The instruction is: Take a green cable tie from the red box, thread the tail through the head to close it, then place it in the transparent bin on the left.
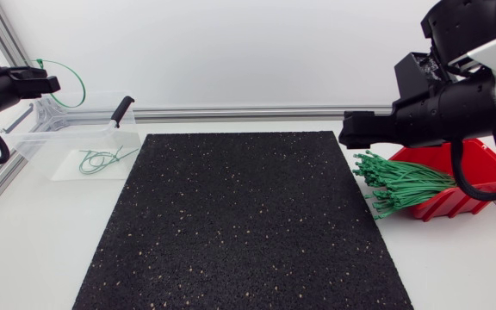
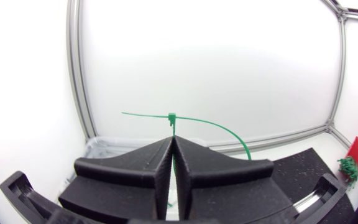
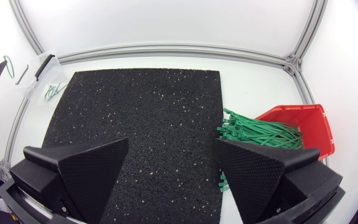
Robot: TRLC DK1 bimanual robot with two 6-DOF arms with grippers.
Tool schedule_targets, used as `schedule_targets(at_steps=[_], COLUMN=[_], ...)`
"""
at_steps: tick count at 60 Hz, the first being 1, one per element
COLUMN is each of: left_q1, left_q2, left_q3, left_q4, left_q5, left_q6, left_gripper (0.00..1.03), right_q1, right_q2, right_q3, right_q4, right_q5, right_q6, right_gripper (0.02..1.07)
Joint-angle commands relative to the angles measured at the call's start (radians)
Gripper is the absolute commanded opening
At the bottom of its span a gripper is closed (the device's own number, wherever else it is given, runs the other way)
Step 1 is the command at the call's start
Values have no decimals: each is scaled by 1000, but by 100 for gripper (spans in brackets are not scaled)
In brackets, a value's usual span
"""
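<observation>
My left gripper [image 1: 52, 83] hangs above the far left corner, over the transparent bin [image 1: 33, 142]. It is shut on a green cable tie [image 1: 74, 83] closed into a loop. In the left wrist view the tie [image 2: 211, 123] arcs out from the shut gripper [image 2: 173, 163], head uppermost. My right gripper [image 1: 351, 129] hovers open over the mat's far right edge, beside the red box [image 1: 476, 176] with its bundle of green ties [image 1: 401, 182]. In the right wrist view its fingers [image 3: 82, 168] stand wide apart with nothing between them, and the ties [image 3: 257, 130] spill from the box [image 3: 306, 121].
A black speckled mat [image 1: 239, 224] covers the middle of the table. The bin holds looped green ties [image 1: 102, 159], and its own black handle stands at its right rim. An aluminium rail [image 1: 248, 113] runs along the back edge.
</observation>
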Motion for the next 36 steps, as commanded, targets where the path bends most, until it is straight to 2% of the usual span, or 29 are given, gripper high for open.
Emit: schedule_targets(at_steps=[1,8,12,18,21,36], left_q1=[13,30,48,59,61,57], left_q2=[77,192,249,333,366,499], left_q3=[41,93,142,204,259,576], left_q4=[98,199,174,153,79,-346], left_q5=[-52,-116,-121,-170,-195,-195], left_q6=[66,124,126,161,163,141], left_gripper=[4,4,4,4,4,4], right_q1=[-1,16,25,25,26,57], right_q2=[-37,-78,-92,-103,-104,-113], right_q3=[-34,-46,-55,-77,-83,-92], right_q4=[7,-4,-6,-6,-7,-29], right_q5=[19,54,66,69,69,69], right_q6=[-25,-28,-28,-25,-25,-5], right_gripper=[102,102,102,102,102,102])
